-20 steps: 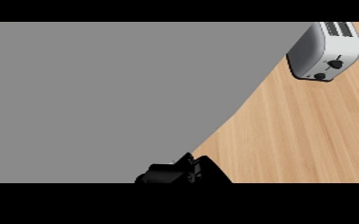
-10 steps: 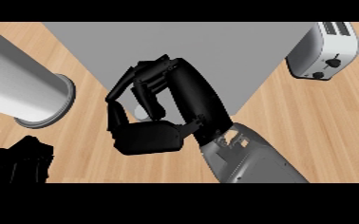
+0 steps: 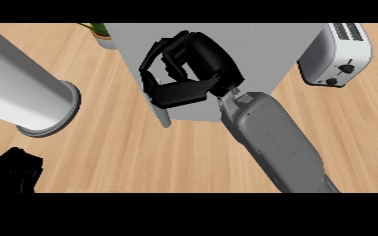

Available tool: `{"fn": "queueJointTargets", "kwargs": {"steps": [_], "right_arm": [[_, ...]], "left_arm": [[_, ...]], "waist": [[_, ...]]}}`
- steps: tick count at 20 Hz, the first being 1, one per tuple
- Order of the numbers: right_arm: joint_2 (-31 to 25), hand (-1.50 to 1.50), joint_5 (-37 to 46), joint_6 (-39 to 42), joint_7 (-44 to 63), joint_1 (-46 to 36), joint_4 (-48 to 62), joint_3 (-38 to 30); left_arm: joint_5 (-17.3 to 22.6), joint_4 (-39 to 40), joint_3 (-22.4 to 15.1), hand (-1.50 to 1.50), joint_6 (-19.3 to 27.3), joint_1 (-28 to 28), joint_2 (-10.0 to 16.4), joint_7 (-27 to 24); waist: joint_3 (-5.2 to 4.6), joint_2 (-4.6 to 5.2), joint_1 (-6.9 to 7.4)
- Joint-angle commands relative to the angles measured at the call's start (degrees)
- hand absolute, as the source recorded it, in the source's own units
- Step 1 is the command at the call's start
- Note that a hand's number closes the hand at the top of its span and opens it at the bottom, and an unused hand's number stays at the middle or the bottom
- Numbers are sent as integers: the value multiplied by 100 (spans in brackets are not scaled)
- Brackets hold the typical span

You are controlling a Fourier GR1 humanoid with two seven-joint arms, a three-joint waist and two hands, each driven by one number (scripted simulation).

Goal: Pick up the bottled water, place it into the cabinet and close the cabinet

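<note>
The right robot hand (image 3: 193, 67) is held over the grey cabinet panel (image 3: 280, 45), closed, fingers curled. A tall pale cylinder (image 3: 29, 90) is stood on the tabletop (image 3: 148, 155) left of the panel. The left robot hand (image 3: 16, 172) is seen further left, state not determinable. A toaster (image 3: 336, 55) is set right of the panel.

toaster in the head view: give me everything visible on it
The toaster stands on the wooden counter at the view's upper right. Its body looks like pale, glossy metal or plastic with rounded corners. Two dark slots run along its top, partly cut off by the view's upper edge. The near face carries a dark round knob and a smaller dark button below it. Its left side is beside the grey panel; whether they touch cannot be told. The right hand is apart from it.
</note>
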Motion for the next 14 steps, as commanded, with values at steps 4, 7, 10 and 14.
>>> {"fn": "queueJointTargets", "kwargs": {"steps": [4,7,10,14], "right_arm": [[-512,150,-33,295,-554,-336,1344,-865],[-612,150,6,481,-761,-151,1465,-793],[-688,150,-100,601,-794,-216,1467,-904],[-714,150,-49,689,-970,-103,1494,-846]], "left_arm": [[-63,240,48,150,-224,-77,9,-75],[-10,18,56,150,-125,-178,8,41],[30,47,96,150,-54,-349,36,173],[-66,-21,-16,150,143,-463,-82,254]], "waist": [[17,276,15],[22,291,29],[24,306,-14],[25,314,-46]]}}
